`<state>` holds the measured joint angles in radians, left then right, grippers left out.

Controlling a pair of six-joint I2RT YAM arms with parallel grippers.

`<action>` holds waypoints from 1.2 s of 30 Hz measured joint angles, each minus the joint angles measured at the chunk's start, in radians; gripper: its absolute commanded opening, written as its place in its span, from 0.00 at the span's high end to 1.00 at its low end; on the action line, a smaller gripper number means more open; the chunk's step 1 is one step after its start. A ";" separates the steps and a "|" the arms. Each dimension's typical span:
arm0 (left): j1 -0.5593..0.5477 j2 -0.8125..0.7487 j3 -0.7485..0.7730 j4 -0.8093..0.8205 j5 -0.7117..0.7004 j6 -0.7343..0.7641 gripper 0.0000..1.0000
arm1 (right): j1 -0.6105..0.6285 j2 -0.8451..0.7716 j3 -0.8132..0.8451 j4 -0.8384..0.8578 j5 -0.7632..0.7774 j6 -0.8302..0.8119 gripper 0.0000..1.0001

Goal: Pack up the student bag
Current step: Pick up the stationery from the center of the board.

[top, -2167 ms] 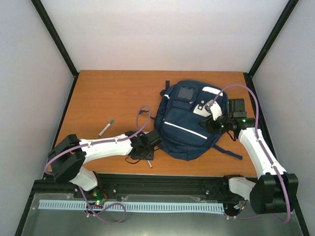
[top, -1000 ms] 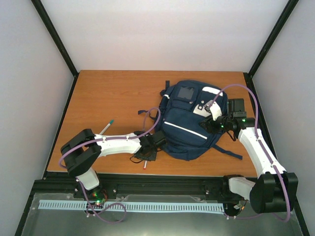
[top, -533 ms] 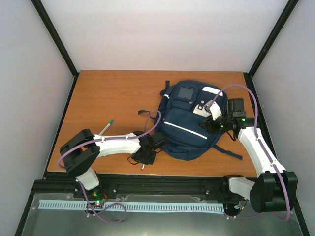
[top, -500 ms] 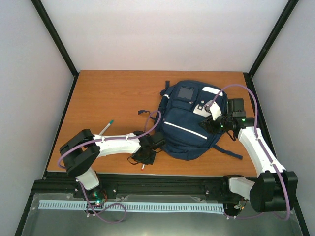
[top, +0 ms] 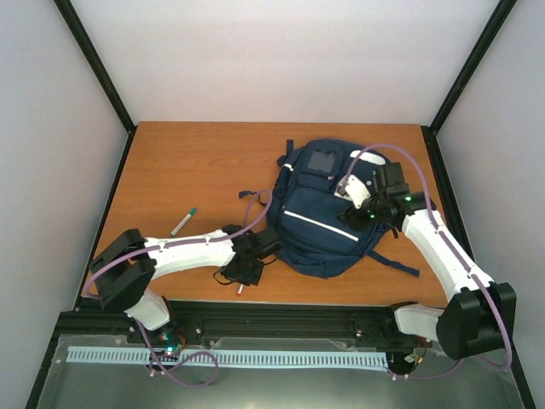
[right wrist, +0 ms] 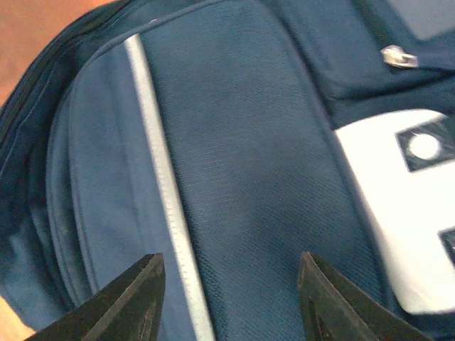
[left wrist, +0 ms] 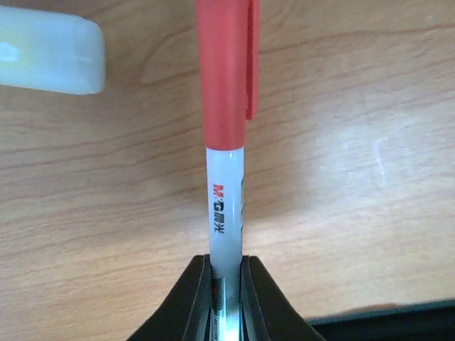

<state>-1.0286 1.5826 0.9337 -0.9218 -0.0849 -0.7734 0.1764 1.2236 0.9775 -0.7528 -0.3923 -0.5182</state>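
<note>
Right jaws stand parted over the front of the student bag (top: pixel 319 230), which lies front-up on the right half of the bench (top: pixel 187 162). Left jaws are clenched on a red-capped marker (left wrist: pixel 226 185) near the bag's near-left corner. A green-capped pen (top: pixel 183 221) lies farther left.

The marker (top: pixel 183 221) lies left of the student bag (top: pixel 324 213).

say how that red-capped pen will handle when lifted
The red-capped pen looks stiff and light, a slim plastic barrel. Pinched only at its tail by the left end effector, it may pivot or slip. The cap's clip should limit rolling.
</note>
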 measured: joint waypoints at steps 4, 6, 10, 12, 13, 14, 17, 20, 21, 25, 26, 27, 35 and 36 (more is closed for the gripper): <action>0.000 -0.076 0.008 -0.018 -0.011 -0.008 0.99 | 0.144 0.006 0.003 -0.035 0.100 -0.055 0.47; 0.000 -0.114 0.008 -0.016 -0.013 -0.018 0.99 | 0.205 0.019 0.003 -0.045 0.152 -0.072 0.46; 0.000 -0.171 0.003 0.013 -0.025 -0.047 0.99 | 0.301 0.061 0.005 -0.053 0.245 -0.097 0.44; 0.000 -0.200 -0.012 0.042 -0.044 -0.067 0.99 | 0.351 0.083 0.014 -0.063 0.280 -0.107 0.44; 0.001 -0.214 -0.023 0.055 -0.050 -0.075 0.99 | 0.379 0.095 0.022 -0.067 0.297 -0.111 0.44; 0.001 -0.228 -0.037 0.072 -0.056 -0.084 0.99 | 0.401 0.106 0.030 -0.068 0.309 -0.114 0.44; 0.008 -0.267 -0.085 0.118 -0.064 -0.113 0.99 | 0.457 0.148 0.051 -0.065 0.346 -0.119 0.44; 0.017 -0.320 -0.134 0.157 -0.067 -0.142 0.99 | 0.496 0.192 0.054 -0.064 0.379 -0.118 0.43; 0.019 -0.342 -0.151 0.171 -0.067 -0.151 0.99 | 0.505 0.206 0.054 -0.063 0.387 -0.117 0.43; 0.025 -0.432 -0.200 0.202 -0.076 -0.183 0.99 | 0.528 0.250 0.045 -0.046 0.442 -0.108 0.48; 0.025 -0.449 -0.207 0.205 -0.084 -0.193 0.99 | 0.529 0.256 0.042 -0.035 0.460 -0.102 0.50; 0.025 -0.461 -0.211 0.206 -0.090 -0.201 0.99 | 0.530 0.260 0.039 -0.026 0.481 -0.096 0.53; 0.026 -0.459 -0.235 0.237 -0.092 -0.222 0.99 | 0.540 0.231 0.045 0.007 0.602 -0.053 0.94; 0.026 -0.459 -0.236 0.243 -0.090 -0.223 0.99 | 0.539 0.219 0.053 0.007 0.613 -0.049 0.97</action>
<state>-1.0031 1.1240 0.6975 -0.6792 -0.1745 -0.9962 0.7158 1.4429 1.0309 -0.7460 0.2203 -0.5674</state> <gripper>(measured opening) 0.100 0.136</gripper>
